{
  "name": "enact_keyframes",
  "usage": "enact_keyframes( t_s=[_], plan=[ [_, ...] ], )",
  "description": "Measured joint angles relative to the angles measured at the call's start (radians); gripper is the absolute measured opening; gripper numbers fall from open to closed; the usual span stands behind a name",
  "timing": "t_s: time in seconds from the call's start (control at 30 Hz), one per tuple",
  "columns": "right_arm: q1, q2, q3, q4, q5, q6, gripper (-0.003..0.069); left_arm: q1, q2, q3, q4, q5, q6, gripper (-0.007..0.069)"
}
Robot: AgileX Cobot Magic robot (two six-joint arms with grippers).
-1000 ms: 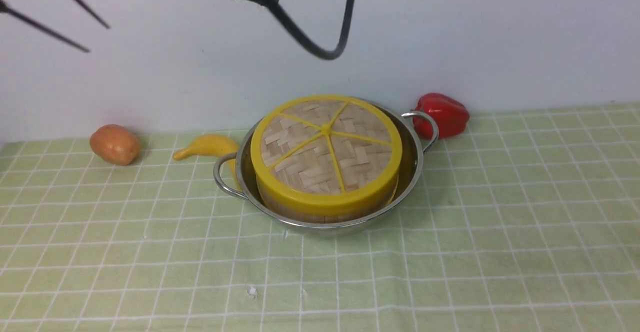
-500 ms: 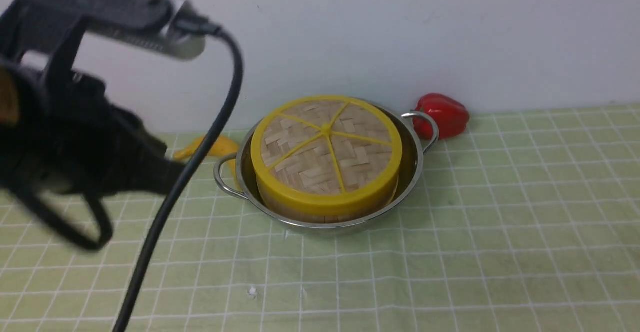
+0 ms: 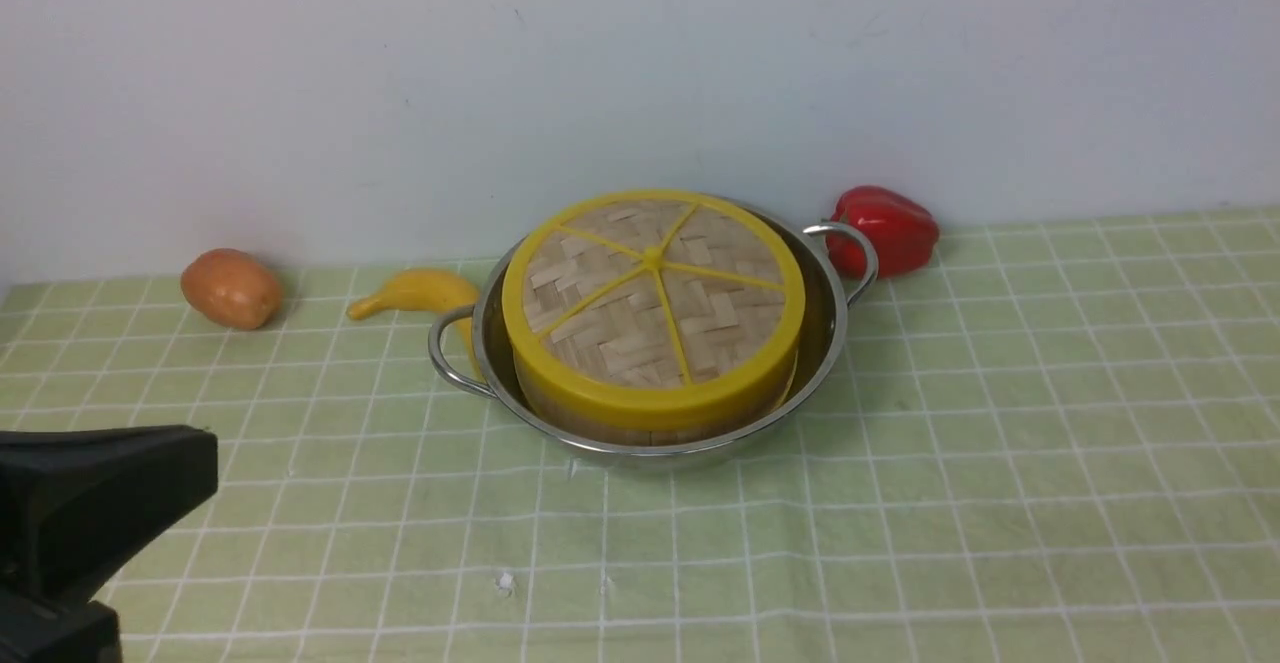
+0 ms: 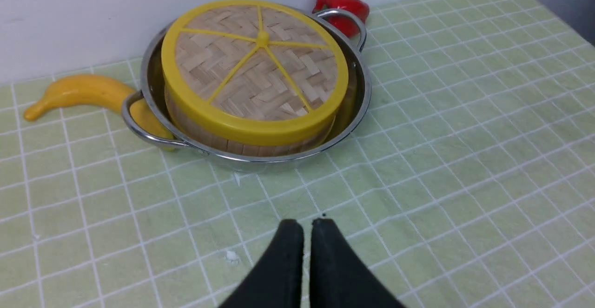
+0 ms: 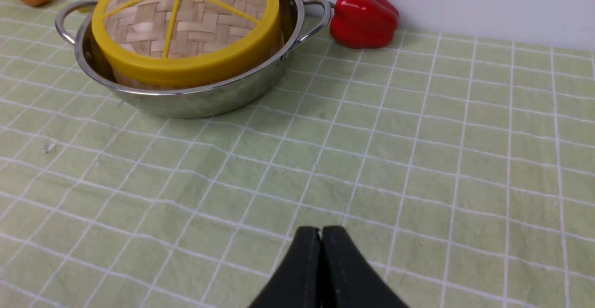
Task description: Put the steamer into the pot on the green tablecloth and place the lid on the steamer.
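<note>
The pot (image 3: pixel 826 343) stands on the green tablecloth (image 3: pixel 1000 443) near the back wall. Inside it sits the steamer (image 3: pixel 640 431), of which only a strip of bamboo wall shows. The lid (image 3: pixel 652 293) lies flat on top of the steamer, covering it. In the left wrist view my left gripper (image 4: pixel 307 223) hangs shut and empty over the cloth, well in front of the pot (image 4: pixel 363 85) and lid (image 4: pixel 255 62). My right gripper (image 5: pixel 320 229) is shut too, holding nothing, in front and to the right of the pot (image 5: pixel 200 103). A black part of the left arm (image 3: pixel 100 503) fills the front view's lower left corner.
An orange potato (image 3: pixel 230 288) and a yellow banana (image 3: pixel 415 291) lie left of the pot by the wall; the banana touches the pot's left handle. A red pepper (image 3: pixel 885 228) lies behind the right handle. The white wall closes off the back.
The left arm has swung down from the top of the front view, across the left side, into the lower left corner. Pot, steamer and lid have stayed put.
</note>
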Motion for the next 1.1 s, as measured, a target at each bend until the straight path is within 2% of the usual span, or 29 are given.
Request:
enact_keyframes(
  t_s=[0.13,0.3,0.33,0.37,0.43,0.47,0.67,0.83,1.1],
  plan=[
    [0.000,0.000,0.000,0.005,0.000,0.000,0.0015,0.000,0.001,0.005,0.021,-0.003,0.026,0.0022],
    [0.000,0.000,0.000,0.005,-0.001,-0.004,0.0025,0.013,-0.013,0.052,0.136,-0.060,0.058,0.0031],
    [0.000,0.000,0.000,0.005,-0.001,-0.004,0.0029,0.047,-0.042,0.113,0.190,-0.135,0.064,0.0034],
    [0.000,0.000,0.000,0.005,-0.001,-0.004,0.0029,0.053,-0.042,0.121,0.196,-0.144,0.064,0.0034],
    [0.000,0.000,0.000,0.008,-0.001,-0.004,0.0034,0.139,-0.112,0.248,0.245,-0.262,0.065,0.0044],
    [0.000,0.000,0.000,0.008,-0.001,-0.004,0.0036,0.156,-0.125,0.273,0.251,-0.292,0.065,0.0044],
    [0.000,0.000,0.000,0.012,-0.001,-0.004,0.0048,0.429,-0.380,0.690,0.272,-0.547,0.064,0.0070],
    [0.000,0.000,0.000,0.013,-0.001,-0.004,0.0056,0.519,-0.542,0.840,0.273,-0.620,0.064,0.0094],
    [0.000,0.000,0.000,0.013,-0.001,-0.004,0.0071,0.529,-0.596,0.846,0.277,-0.655,0.064,0.0107]
  ],
)
